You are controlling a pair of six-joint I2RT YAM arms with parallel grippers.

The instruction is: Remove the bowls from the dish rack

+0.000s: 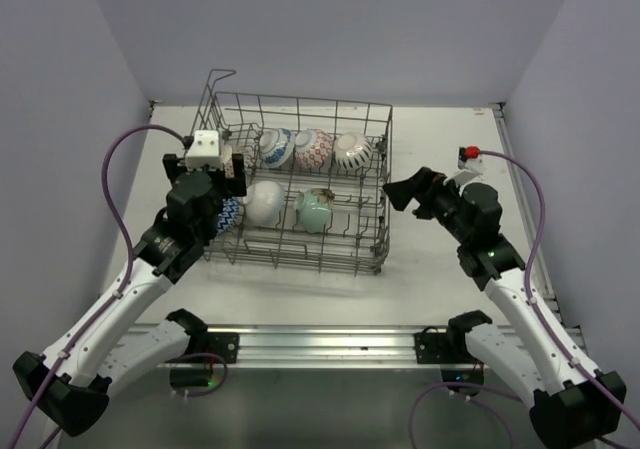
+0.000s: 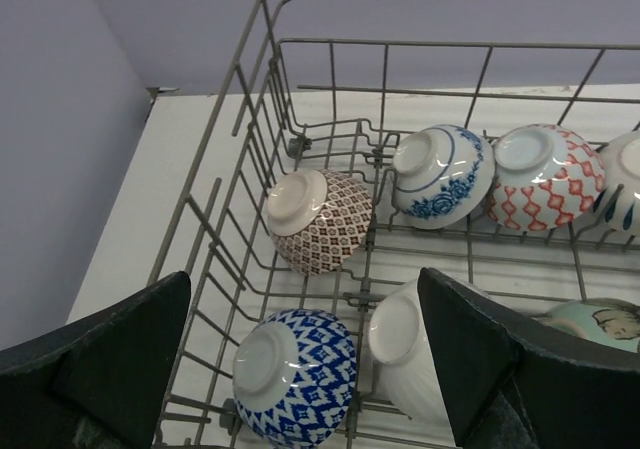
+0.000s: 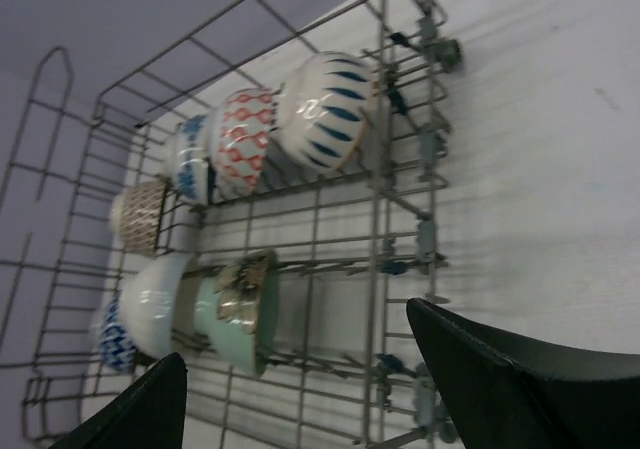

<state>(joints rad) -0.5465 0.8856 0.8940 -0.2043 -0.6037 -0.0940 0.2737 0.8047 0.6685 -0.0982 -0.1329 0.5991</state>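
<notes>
Progress check: basically nothing is out yet, going by what I can see. The dish rack (image 1: 300,257) sits mid-worktop (image 1: 430,269), a touch nearer the left edge, and I count seven bowls in it, all tipped on edge between the tines. No bowl shows anywhere on the worktop outside the rack.

Left to right:
- Left end: the blue diamond bowl (image 2: 300,374) in the near row, and the brown patterned bowl (image 2: 320,219) behind it.
- Next over: the plain white bowl (image 2: 410,354) in the near row, and the blue floral bowl (image 2: 440,174) in the far row.
- After that: the pale green bowl (image 2: 600,321) in the near row, and the red patterned bowl (image 2: 545,179) in the far row.
- Right end of the far row: the white bowl with blue dashes (image 3: 330,109).

So my read is that the whole unload is left to do.

On the arms, the left hand (image 2: 305,299) hangs over the rack's left edge, spread wide with nothing in it. In its wrist view one finger looks outside the wire wall and the other over the inside, with the blue diamond bowl showing between them lower down. I can't tell how high above it the hand is.

The right hand (image 1: 400,194) is over the worktop just beside the rack's right wall and aimed at it. It's also spread wide and empty, and not touching the wire. The dashed bowl and the green one look like the nearest to it.
</notes>
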